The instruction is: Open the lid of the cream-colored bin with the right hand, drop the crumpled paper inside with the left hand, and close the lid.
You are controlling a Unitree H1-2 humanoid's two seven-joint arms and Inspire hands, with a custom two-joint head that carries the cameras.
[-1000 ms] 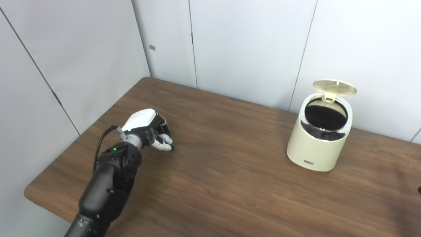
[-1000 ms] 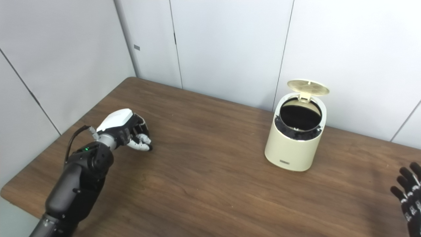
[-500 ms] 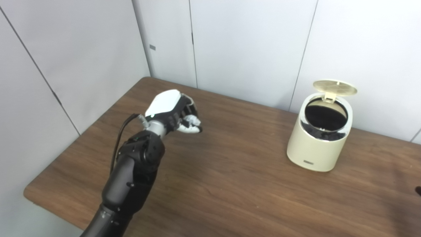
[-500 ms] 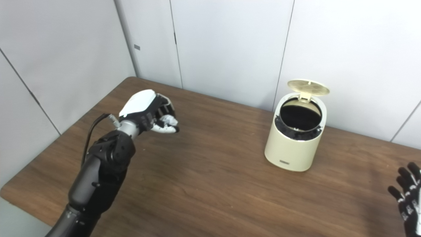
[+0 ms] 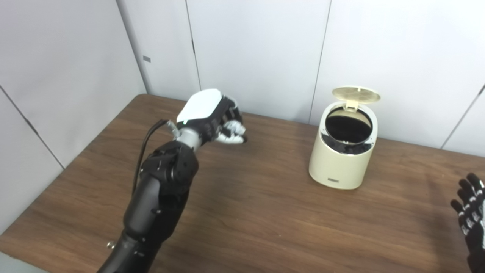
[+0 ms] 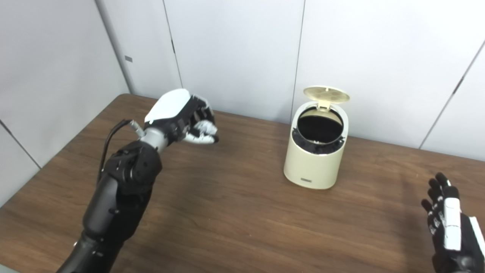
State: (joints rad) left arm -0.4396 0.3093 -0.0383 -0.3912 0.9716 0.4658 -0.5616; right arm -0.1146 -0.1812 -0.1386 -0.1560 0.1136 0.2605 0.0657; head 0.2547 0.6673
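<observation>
In the left eye view, the left hand (image 5: 212,117) is seen raised above the brown wooden table (image 5: 265,212), its fingers curled shut around the crumpled paper (image 5: 232,129), of which only a small white bit is visible between the fingers and the thumb. The hand is held well to the left of the cream-colored bin (image 5: 344,151), apart from it, with bare table top between them. The bin is set upright near the far edge of the table, close to the grey wall panels (image 5: 257,49). Its lid (image 5: 356,94) is swung up on its rear hinge and held tilted back, so that the dark round opening is exposed. At the lower right edge of the picture only the dark fingers of the right hand (image 5: 470,212) are shown, spread apart and closed on nothing. In the right eye view, the same scene is shown from slightly to the right. The left hand (image 6: 182,117) is again seen clenched on the paper (image 6: 206,129), above the table and left of the bin (image 6: 316,151), whose lid (image 6: 326,94) is raised. More of the right hand (image 6: 449,222) is shown here: it is held low near the table's right side, well apart from the bin, with fingers extended and separated and nothing grasped in them.
</observation>
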